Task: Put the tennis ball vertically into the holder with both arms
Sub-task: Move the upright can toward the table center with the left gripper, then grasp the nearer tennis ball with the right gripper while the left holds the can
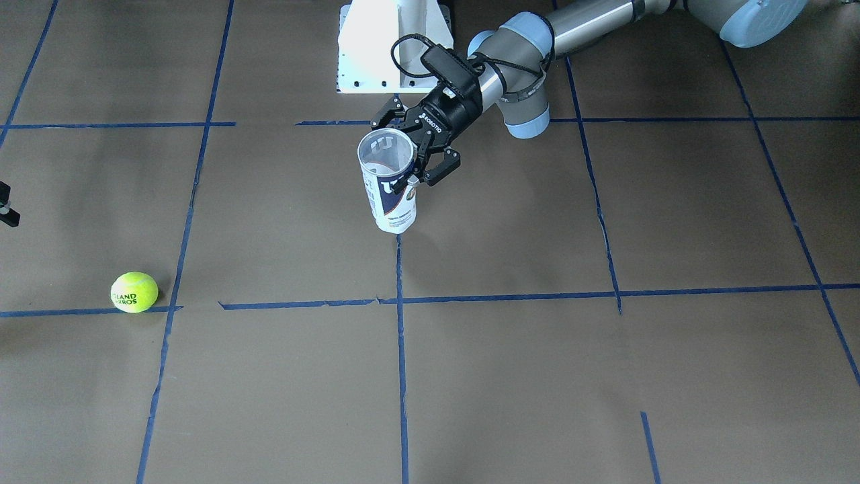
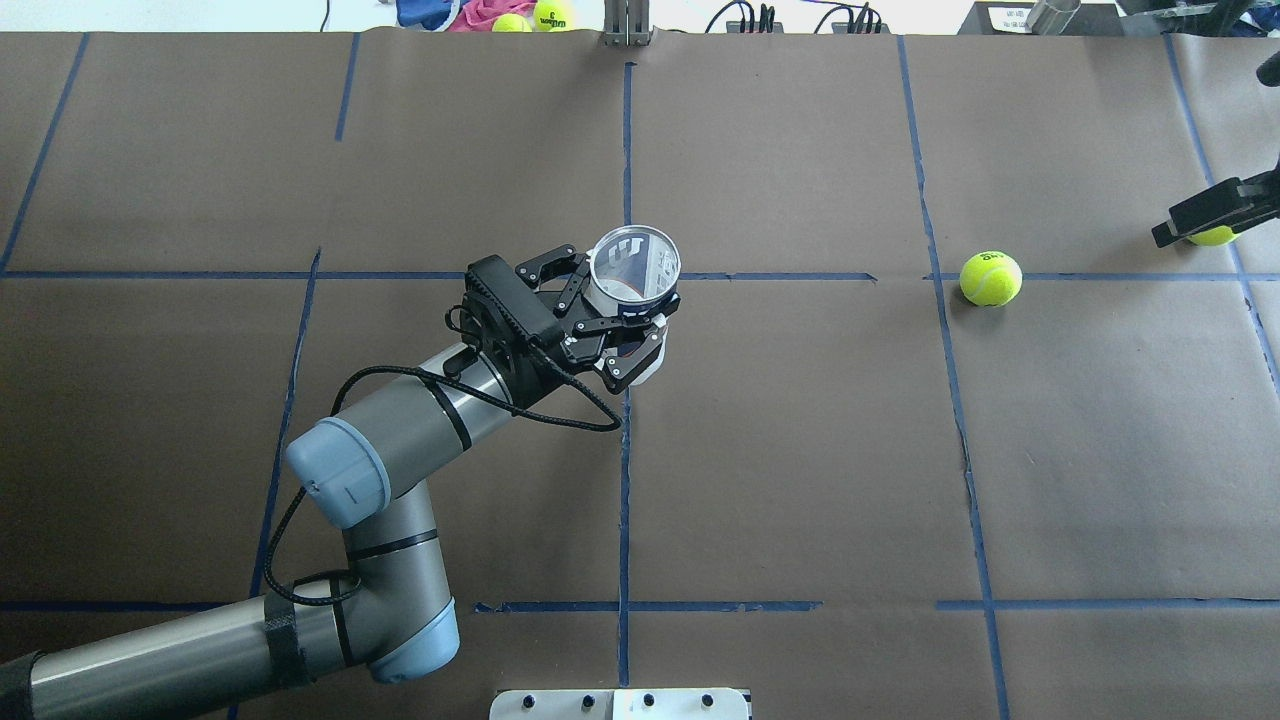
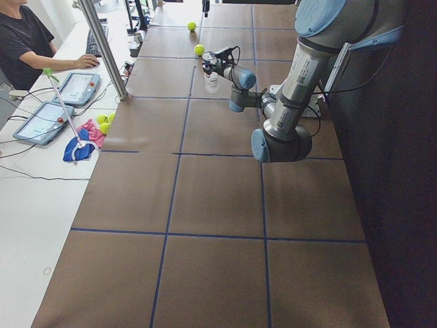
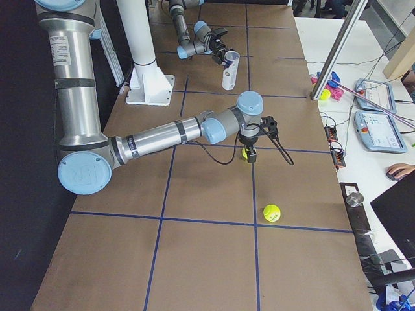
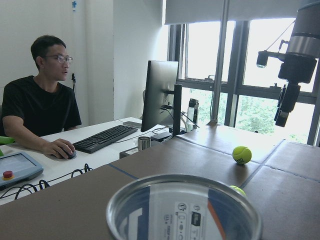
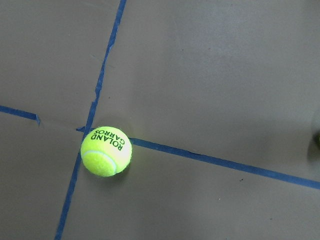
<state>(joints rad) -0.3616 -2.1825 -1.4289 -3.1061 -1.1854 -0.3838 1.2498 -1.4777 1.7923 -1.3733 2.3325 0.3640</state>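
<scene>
The holder [image 1: 392, 191] is a clear can with a white and navy label. It is upright, its open rim facing up. My left gripper [image 1: 410, 158] is shut on its upper part and holds it near the table's middle; it also shows in the overhead view [image 2: 632, 300]. The tennis ball [image 2: 990, 278], yellow-green with dark lettering, lies on a tape crossing to the right and shows in the right wrist view [image 6: 106, 151]. My right gripper [image 2: 1215, 212] hangs above the table, further right than the ball. Its fingers look spread and hold nothing.
A second tennis ball [image 2: 1214, 238] lies just beside my right gripper in the overhead view. The white pedestal base [image 1: 393, 47] stands at the robot's edge. An operator [image 3: 27, 41] sits at a desk with tablets beyond the table's far edge.
</scene>
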